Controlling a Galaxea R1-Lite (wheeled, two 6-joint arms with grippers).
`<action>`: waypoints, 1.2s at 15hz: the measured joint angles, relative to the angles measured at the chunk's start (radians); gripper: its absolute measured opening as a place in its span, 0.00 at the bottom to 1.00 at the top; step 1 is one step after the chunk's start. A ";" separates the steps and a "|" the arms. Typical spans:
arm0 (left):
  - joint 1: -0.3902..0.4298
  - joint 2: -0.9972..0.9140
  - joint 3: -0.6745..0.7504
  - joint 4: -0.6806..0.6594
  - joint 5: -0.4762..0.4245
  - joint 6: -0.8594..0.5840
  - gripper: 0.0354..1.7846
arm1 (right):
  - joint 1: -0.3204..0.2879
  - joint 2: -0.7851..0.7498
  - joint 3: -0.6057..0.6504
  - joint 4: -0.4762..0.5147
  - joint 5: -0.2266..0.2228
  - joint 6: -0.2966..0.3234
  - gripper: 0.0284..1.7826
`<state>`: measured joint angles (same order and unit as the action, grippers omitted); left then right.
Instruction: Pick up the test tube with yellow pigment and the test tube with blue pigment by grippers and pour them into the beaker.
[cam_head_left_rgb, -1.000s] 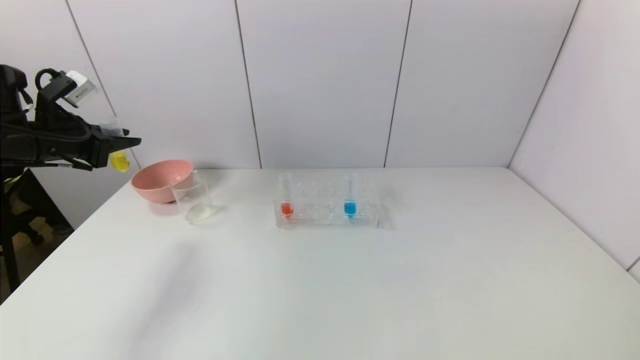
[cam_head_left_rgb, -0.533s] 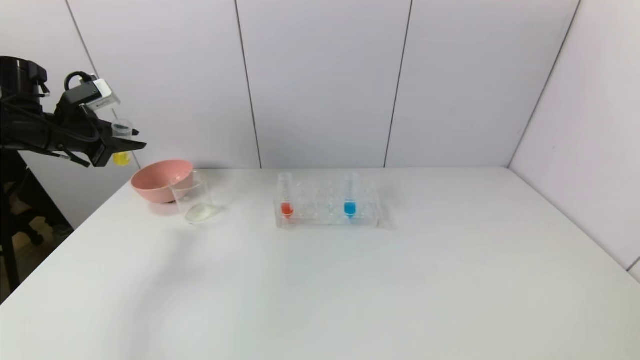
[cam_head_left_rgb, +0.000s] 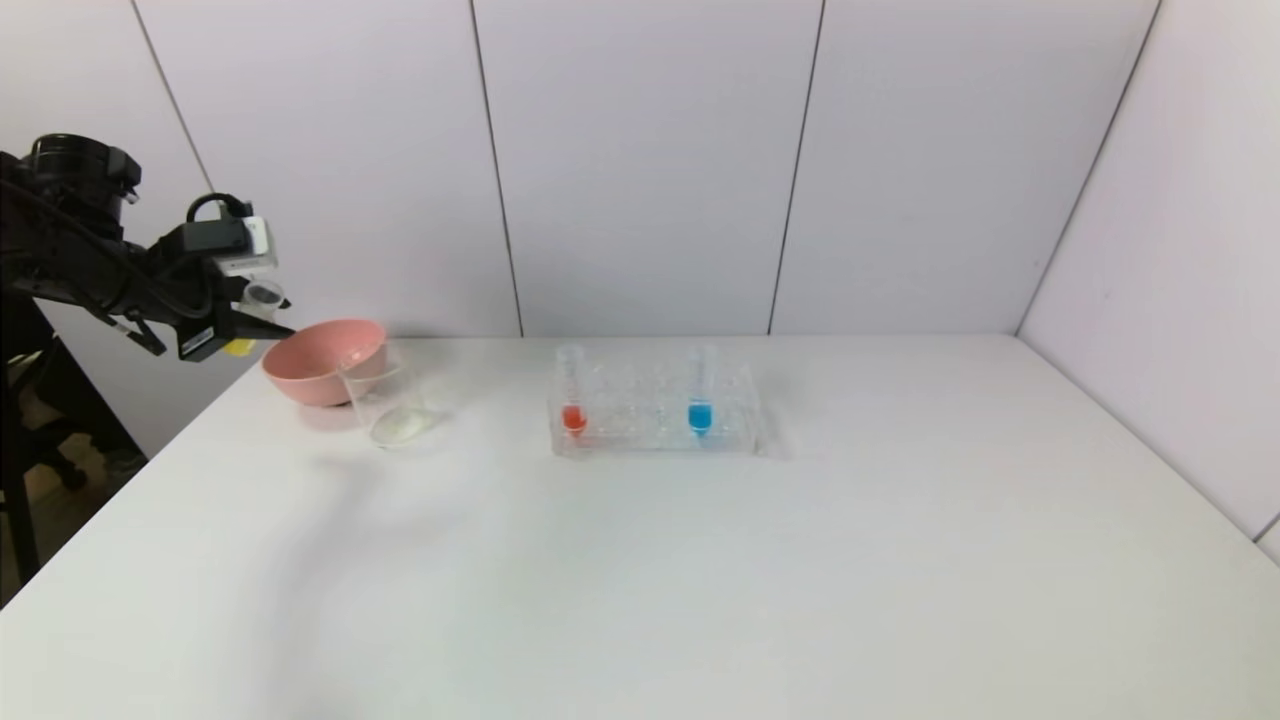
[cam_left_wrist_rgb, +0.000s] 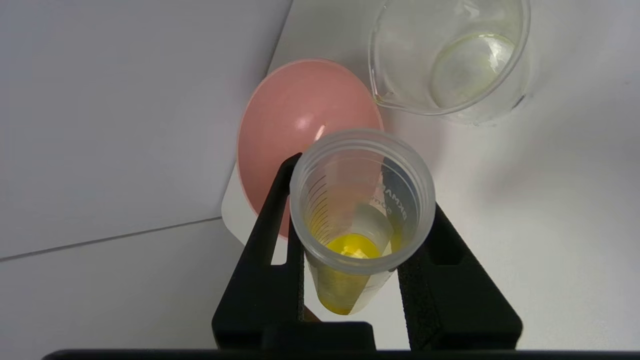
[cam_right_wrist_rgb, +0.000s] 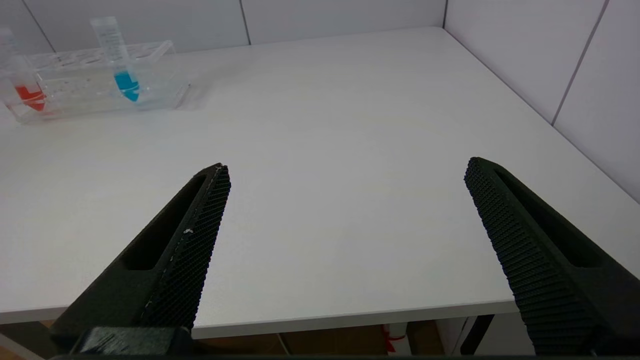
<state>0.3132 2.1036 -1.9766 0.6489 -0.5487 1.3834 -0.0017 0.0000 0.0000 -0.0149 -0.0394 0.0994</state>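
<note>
My left gripper (cam_head_left_rgb: 250, 325) is shut on the test tube with yellow pigment (cam_head_left_rgb: 262, 297), held in the air at the far left, just left of the pink bowl. In the left wrist view the gripper (cam_left_wrist_rgb: 360, 200) clamps the tube (cam_left_wrist_rgb: 350, 250), open mouth toward the camera, yellow liquid at its bottom. The clear beaker (cam_head_left_rgb: 385, 400) stands on the table beside the bowl, also in the left wrist view (cam_left_wrist_rgb: 450, 55). The test tube with blue pigment (cam_head_left_rgb: 700, 395) stands in the clear rack, also in the right wrist view (cam_right_wrist_rgb: 120, 65). My right gripper (cam_right_wrist_rgb: 345, 170) is open and empty by the table's near edge.
A pink bowl (cam_head_left_rgb: 322, 362) sits behind the beaker at the table's back left corner. The clear rack (cam_head_left_rgb: 655, 415) at mid table also holds a red-liquid tube (cam_head_left_rgb: 572, 390). White walls stand behind and to the right.
My left gripper has moved right and down toward the bowl and beaker with the yellow tube, and has tilted so the tube's mouth leans forward.
</note>
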 joint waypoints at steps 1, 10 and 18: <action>-0.003 0.009 -0.005 0.023 0.031 0.027 0.29 | 0.000 0.000 0.000 0.000 0.000 0.000 0.96; -0.069 0.025 -0.024 0.030 0.233 0.131 0.29 | 0.000 0.000 0.000 0.000 0.000 0.000 0.96; -0.112 0.025 -0.027 0.011 0.319 0.182 0.29 | 0.000 0.000 0.000 0.000 0.000 0.000 0.96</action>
<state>0.2015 2.1283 -2.0032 0.6596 -0.2302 1.5653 -0.0017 0.0000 0.0000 -0.0149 -0.0398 0.0994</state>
